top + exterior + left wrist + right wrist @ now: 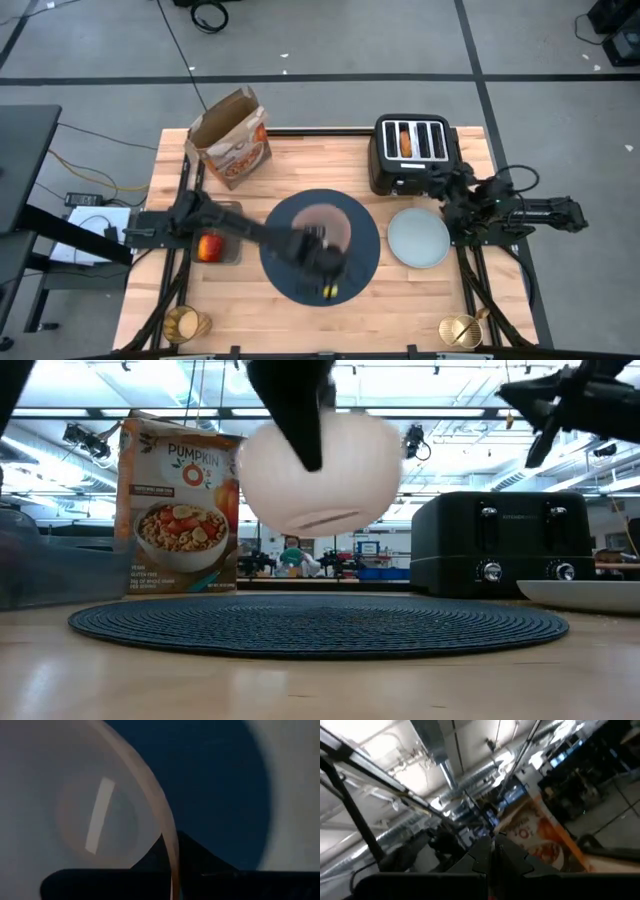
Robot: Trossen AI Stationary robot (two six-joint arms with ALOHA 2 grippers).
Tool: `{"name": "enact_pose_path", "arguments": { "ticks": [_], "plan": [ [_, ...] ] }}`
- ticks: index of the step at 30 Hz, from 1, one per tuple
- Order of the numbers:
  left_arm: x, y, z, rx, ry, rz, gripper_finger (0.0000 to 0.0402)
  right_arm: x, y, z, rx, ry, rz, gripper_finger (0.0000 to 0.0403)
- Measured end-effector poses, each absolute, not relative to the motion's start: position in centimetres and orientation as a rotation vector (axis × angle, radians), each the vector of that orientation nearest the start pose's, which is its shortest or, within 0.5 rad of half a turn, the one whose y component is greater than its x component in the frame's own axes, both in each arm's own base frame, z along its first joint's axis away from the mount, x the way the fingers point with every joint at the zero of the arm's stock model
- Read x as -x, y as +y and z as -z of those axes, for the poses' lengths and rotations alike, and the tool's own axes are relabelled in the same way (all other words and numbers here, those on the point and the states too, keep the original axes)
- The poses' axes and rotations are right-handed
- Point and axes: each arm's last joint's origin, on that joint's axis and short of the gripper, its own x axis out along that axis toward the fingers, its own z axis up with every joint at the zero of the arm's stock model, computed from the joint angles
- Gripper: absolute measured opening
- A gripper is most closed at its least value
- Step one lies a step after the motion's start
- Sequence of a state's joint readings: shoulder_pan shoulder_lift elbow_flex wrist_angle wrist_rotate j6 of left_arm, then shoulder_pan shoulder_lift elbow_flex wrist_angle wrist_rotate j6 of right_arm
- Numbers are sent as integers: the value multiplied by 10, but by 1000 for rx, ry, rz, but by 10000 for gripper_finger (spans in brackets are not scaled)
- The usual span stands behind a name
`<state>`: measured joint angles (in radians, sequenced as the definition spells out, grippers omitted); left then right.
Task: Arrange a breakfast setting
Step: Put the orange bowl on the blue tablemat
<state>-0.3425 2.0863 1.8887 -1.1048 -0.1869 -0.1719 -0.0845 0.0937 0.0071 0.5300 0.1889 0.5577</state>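
The left hand [300, 420], clamped on the rim of a translucent pink bowl [320, 472], holds it above the round navy placemat [320, 625] at frame centre, apparently to set it down there.

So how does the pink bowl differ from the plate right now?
The pink bowl hangs in the air above the navy placemat, held by the left pincer; the pale plate rests on the wooden table beside the placemat. The bowl is deep and translucent, the plate flat and opaque. Both are round and empty.
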Motion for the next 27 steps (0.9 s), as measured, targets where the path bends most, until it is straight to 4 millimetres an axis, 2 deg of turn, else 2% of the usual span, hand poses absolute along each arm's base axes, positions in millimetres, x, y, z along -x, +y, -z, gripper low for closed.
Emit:
{"name": "enact_pose_path", "arguments": {
  "ticks": [2, 5, 9, 13, 19, 27],
  "plan": [
    [-399, -156, -242, -197, 1282, 35, 14, -94, -13, -205, -569, -471, 117, 35],
    [-400, -164, -227, -175, 1299, -37, 14, -94, -11, -206, -555, -460, 82, 35],
    [-410, -157, -208, -193, 1308, -111, 14, -94, -11, -206, -547, -457, 50, 35],
    [-420, -139, -188, -182, 1375, -146, 14, -94, -10, -207, -557, -460, 26, 35],
    [-428, -120, -183, -173, 1384, -149, 14, -93, -8, -209, -567, -475, -12, 35],
    [-432, -122, -183, -179, 1369, -31, 14, -93, -7, -209, -570, -470, -16, 35]
  ]
}}
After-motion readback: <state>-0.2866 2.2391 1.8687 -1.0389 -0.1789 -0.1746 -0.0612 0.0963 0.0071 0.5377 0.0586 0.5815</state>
